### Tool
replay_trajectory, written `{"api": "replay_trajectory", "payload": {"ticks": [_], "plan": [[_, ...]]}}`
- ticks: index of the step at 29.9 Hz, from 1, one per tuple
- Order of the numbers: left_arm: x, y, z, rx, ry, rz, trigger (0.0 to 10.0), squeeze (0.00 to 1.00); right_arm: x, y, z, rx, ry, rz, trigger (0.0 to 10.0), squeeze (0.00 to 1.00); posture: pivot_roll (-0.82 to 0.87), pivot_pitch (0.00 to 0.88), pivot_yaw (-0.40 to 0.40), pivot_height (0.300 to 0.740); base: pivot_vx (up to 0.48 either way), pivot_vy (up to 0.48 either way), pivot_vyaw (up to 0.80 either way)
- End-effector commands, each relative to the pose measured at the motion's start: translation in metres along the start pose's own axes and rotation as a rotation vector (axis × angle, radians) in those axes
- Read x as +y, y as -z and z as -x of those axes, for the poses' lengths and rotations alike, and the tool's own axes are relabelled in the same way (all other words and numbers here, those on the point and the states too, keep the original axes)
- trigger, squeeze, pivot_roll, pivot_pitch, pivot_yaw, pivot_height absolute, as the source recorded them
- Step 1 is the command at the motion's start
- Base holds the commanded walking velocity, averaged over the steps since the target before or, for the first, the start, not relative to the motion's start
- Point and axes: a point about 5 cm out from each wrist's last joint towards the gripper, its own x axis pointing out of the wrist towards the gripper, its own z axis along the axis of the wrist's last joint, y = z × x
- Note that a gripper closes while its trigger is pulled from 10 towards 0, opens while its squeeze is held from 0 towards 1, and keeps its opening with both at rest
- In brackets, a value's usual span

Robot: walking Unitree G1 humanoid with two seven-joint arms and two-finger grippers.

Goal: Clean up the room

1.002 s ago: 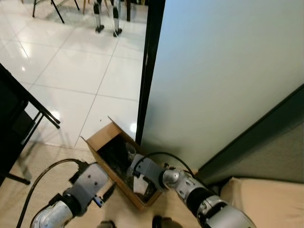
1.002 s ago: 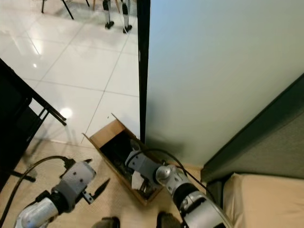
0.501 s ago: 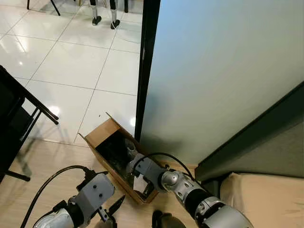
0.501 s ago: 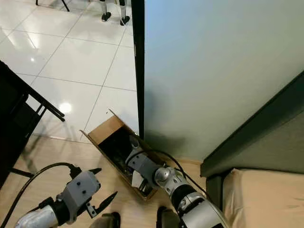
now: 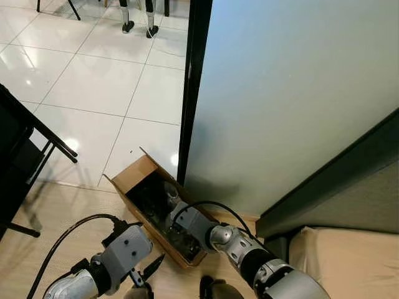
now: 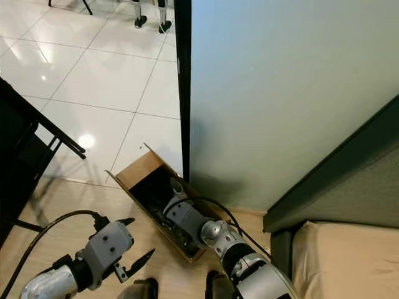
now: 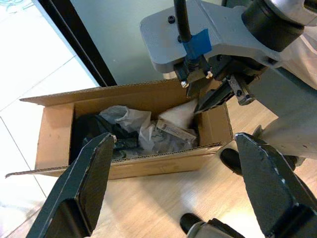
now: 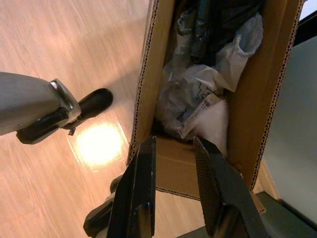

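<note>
The white paper left the right gripper [image 7: 216, 94], now released over the cardboard box [image 7: 124, 131]; the left gripper [image 6: 133, 264] is released beside it, so this drop seems done.

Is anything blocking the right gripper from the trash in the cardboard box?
Nothing visible does. The right gripper hangs open just above the cardboard box, whose top is open, with the crumpled bags directly below.

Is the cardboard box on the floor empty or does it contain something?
Not empty. The cardboard box is open at the top, and crumpled plastic bags and wrappers lie inside it.
</note>
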Motion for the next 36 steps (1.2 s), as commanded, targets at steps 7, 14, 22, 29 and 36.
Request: {"api": "replay_trajectory", "payload": {"ticks": [7, 14, 22, 29, 36], "plan": [[0.004, 0.015, -0.007, 0.065, -0.101, 0.077, 10.0, 0.0, -0.02, -0.01, 0.006, -0.133, 0.114, -0.215, 10.0, 0.0, 0.06, 0.243, -0.067, 0.74, 0.0, 0.0, 0.0], [0.014, 0.021, -0.025, 0.068, -0.356, 0.272, 10.0, 0.0, -0.038, -0.003, 0.019, -0.294, 0.265, -0.474, 10.0, 0.0, 0.02, 0.117, -0.041, 0.74, 0.0, 0.0, 0.0], [-0.002, 0.043, -0.058, 0.216, -0.426, 0.528, 10.0, 0.0, -0.035, 0.034, 0.046, -0.39, 0.516, -0.623, 10.0, 0.0, -0.02, 0.058, 0.0, 0.74, 0.0, 0.0, 0.0], [0.002, 0.036, -0.078, 0.198, -0.477, 0.506, 10.0, 0.0, -0.035, 0.044, 0.051, -0.317, 0.59, -0.631, 10.0, 0.0, -0.05, 0.051, 0.023, 0.74, 0.0, 0.0, -0.11], [-0.005, 0.036, -0.08, 0.214, -0.474, 0.504, 10.0, 0.0, -0.03, 0.046, 0.051, -0.278, 0.562, -0.65, 10.0, 0.0, -0.04, 0.051, 0.014, 0.74, 0.0, 0.0, -0.8]]}}
